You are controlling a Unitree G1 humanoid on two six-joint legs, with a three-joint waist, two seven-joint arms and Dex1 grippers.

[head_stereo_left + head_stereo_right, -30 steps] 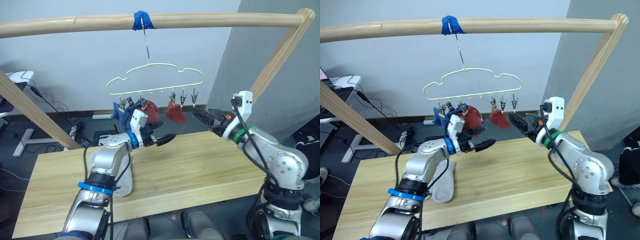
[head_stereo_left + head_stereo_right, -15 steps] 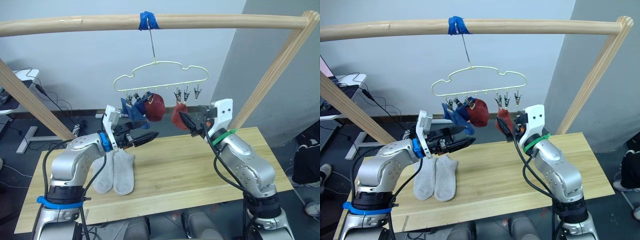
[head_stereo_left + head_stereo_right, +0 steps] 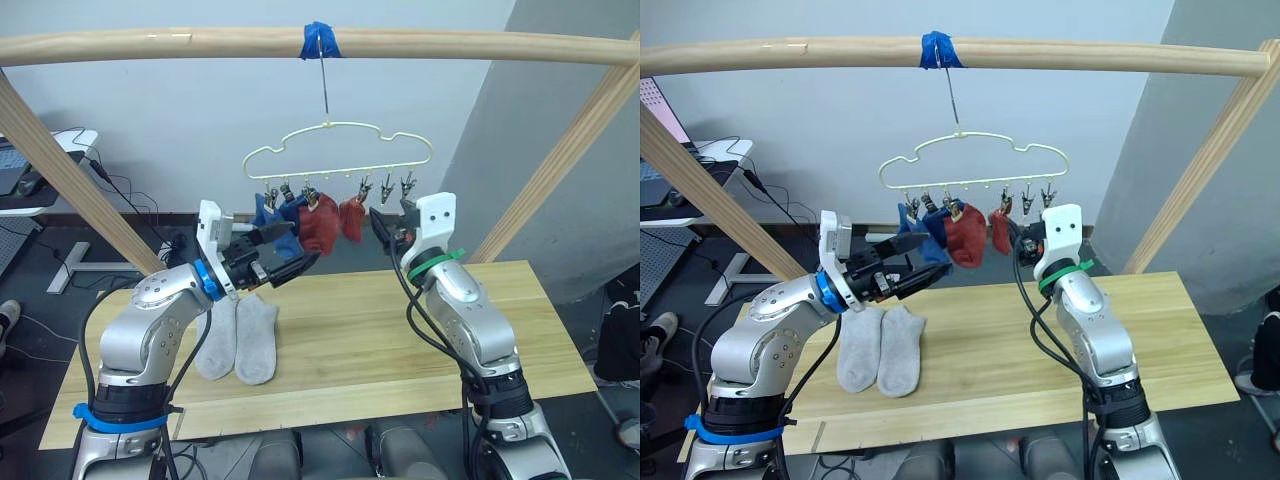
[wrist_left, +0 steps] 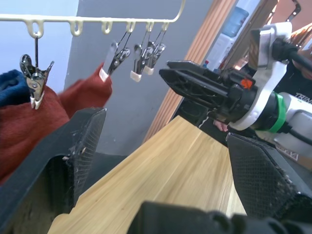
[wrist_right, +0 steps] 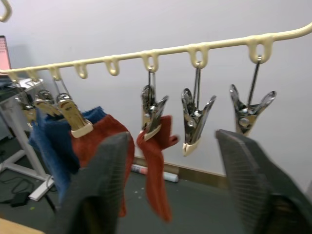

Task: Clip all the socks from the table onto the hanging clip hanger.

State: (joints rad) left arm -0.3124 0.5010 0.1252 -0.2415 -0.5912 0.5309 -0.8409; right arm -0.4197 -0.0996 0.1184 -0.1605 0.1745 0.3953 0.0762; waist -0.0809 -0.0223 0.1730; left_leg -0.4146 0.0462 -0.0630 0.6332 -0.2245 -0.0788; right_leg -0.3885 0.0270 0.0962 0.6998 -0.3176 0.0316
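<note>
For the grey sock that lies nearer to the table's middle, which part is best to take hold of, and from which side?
Grip the grey sock at its cuff end, the end toward the clip hanger, coming from above. It lies flat on the table, so a pinch downward on the open edge should gather fabric. Its twin lies right beside it, so probably approach from the free side, toward the table's middle.

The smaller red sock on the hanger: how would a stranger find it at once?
Find the wooden pole overhead; a yellow wire hanger hangs from it. Along its clips, the smaller red sock is the rightmost sock, narrow and folded, with two empty clips beyond it.
</note>
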